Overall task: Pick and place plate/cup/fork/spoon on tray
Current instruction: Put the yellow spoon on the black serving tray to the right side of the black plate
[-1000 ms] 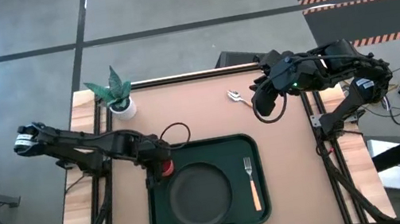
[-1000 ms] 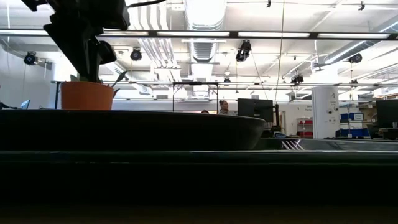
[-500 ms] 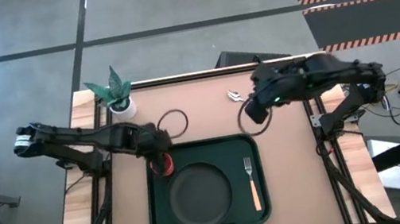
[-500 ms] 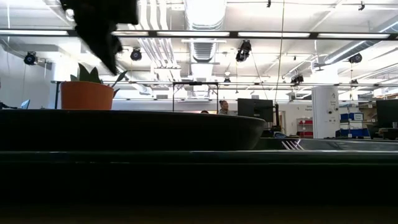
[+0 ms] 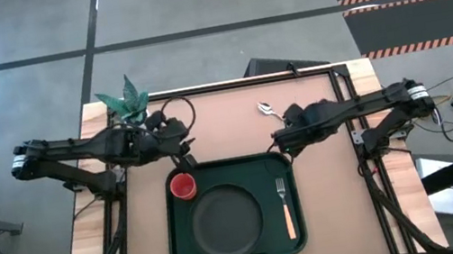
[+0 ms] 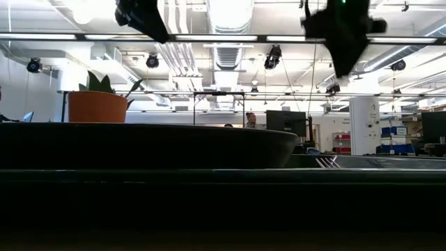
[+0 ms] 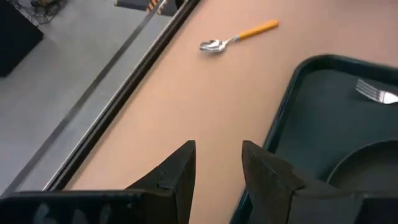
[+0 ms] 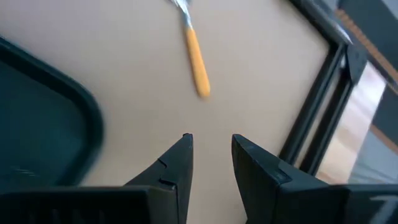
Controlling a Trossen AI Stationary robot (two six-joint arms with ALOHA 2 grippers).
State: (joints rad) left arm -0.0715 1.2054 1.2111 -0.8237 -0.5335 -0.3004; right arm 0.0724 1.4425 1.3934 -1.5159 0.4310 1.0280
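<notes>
Three of the four pieces already sit on the tray [image 5: 177,244]: the cup [image 5: 183,186] in the far-left corner, the plate [image 5: 227,222] in the middle, and the fork [image 5: 285,204] along the right side with its tines pointing toward the far edge. The spoon [image 5: 270,111] lies apart on the bare tabletop [image 5: 226,122], beyond the tray's far-right corner, bowl toward the far edge.

The left hand [image 5: 184,158] hangs above the tabletop just past the tray's far-left corner, near the cup but not touching it. Its wrist view shows the two fingers [image 7: 180,171] a narrow gap apart with nothing between them, the tray rim beside them and the spoon farther off.

The right hand [image 5: 281,140] hovers near the tray's far-right corner, just beside the spoon. Its fingers [image 8: 177,165] also stand slightly parted and empty, with the spoon's orange handle ahead of them on the tabletop and the tray's rounded corner to one side.

A potted plant [image 5: 129,101] stands at the far-left corner of the tabletop. From the low view, both arms show dark against the ceiling lights.
</notes>
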